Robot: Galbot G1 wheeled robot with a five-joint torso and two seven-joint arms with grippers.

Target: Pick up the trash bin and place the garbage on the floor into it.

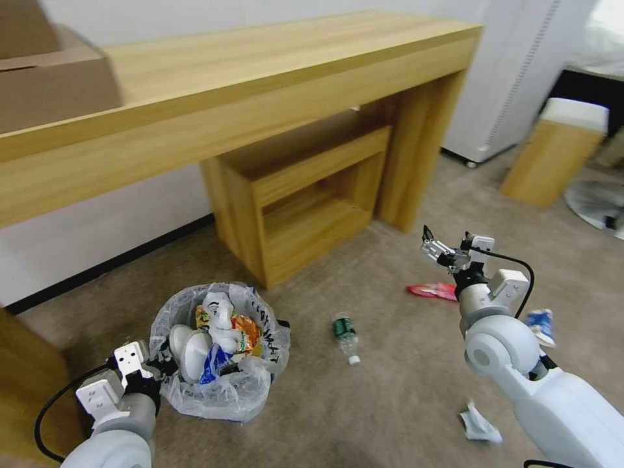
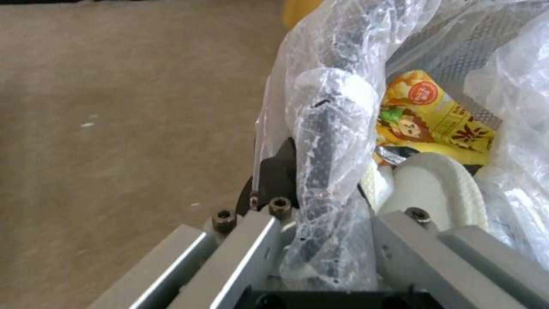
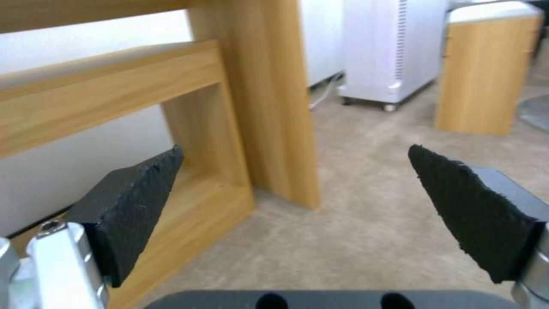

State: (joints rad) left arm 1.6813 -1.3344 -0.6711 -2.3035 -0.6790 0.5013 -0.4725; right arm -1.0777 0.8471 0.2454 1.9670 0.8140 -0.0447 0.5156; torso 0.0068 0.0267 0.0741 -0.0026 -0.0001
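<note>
Lower left of the head view: left gripper (image 1: 159, 365) clamped on the bag-lined rim of the trash bin (image 1: 221, 351), already stuffed with wrappers, tissue and white slippers, on the floor (image 1: 364, 403). Right of centre: right gripper (image 1: 434, 249) raised above the carpet, fingers (image 3: 131, 206) spread wide with nothing between them, facing the wooden desk (image 1: 260, 84). Loose around it: green-label bottle (image 1: 345, 336) at lower centre, red wrapper (image 1: 431, 291) by the right wrist, blue-white carton (image 1: 541, 325) at right, crumpled white tissue (image 1: 480, 426) at lower right.

The floor (image 1: 390, 390) bears a bottle (image 1: 345, 336), red wrapper (image 1: 431, 291) and crumpled tissue (image 1: 480, 426).
</note>
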